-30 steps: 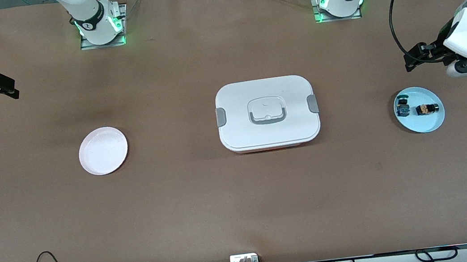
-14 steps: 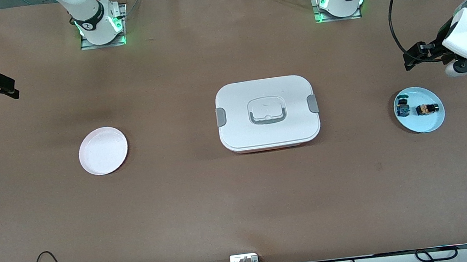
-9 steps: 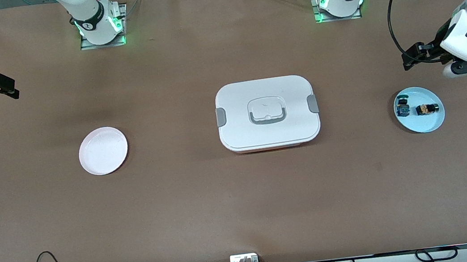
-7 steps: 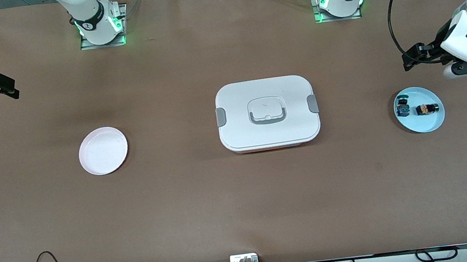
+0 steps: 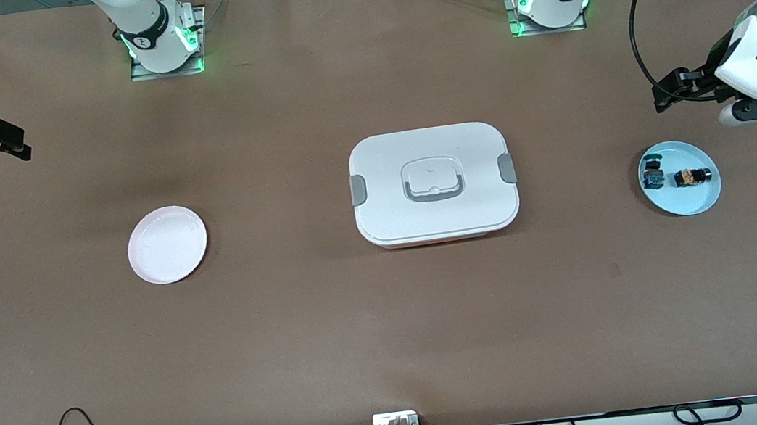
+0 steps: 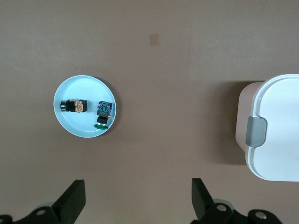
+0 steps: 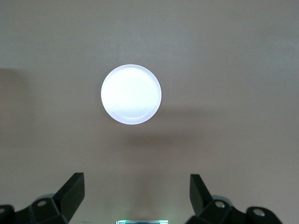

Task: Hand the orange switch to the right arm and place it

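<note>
Orange switch (image 5: 692, 177) on plate, untouched

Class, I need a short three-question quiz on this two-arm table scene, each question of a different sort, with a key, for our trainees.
1. True or false: the orange switch lies on the blue plate.
2. Which lies beside it on that plate? A) a blue switch B) a spoon C) a battery
3. Fill in: the white lidded box sits between the blue plate and the ___ plate.

Key: 1 true; 2 A; 3 white. The left end effector and right end effector both stand open, holding nothing.
</note>
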Motion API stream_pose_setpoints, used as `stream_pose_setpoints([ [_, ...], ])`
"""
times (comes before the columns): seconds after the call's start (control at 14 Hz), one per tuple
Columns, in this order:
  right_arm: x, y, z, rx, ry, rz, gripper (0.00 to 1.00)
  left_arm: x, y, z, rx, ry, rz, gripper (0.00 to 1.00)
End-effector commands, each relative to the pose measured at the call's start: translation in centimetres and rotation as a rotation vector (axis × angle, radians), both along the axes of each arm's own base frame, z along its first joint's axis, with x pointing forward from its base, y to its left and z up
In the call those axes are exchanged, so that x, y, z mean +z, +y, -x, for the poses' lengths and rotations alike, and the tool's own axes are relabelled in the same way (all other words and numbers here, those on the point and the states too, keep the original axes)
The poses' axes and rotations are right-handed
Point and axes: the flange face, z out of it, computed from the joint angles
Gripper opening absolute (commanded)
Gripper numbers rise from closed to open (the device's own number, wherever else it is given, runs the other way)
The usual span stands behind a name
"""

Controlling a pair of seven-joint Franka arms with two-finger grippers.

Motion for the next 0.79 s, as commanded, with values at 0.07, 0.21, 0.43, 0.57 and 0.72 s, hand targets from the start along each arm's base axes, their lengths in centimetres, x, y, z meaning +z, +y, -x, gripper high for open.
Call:
stream_pose_setpoints([
  [0.07,0.7,0.2,0.3,0.011,0.001,-0.008,1.00,-1.9,2.2,-1.0,0.026,0.070,0.007,1.00],
  [0.21,0.7,0.2,0.3,0.009,0.001,-0.008,1.00,-3.5,4.6,-0.8,0.060,0.138,0.010,1.00],
  [0.43,0.7,0.2,0.3,0.009,0.001,-0.008,1.00,-7.7,9.6,-1.4,0.067,0.209,-0.022,1.00],
  [0.57,0.6,0.1,0.2,0.006,0.003,-0.008,1.00,-11.0,12.0,-3.0,0.022,0.177,-0.014,1.00],
  [0.72,0.7,0.3,0.3,0.012,0.001,-0.008,1.00,-13.7,13.8,-2.7,0.014,0.148,-0.008,1.00],
])
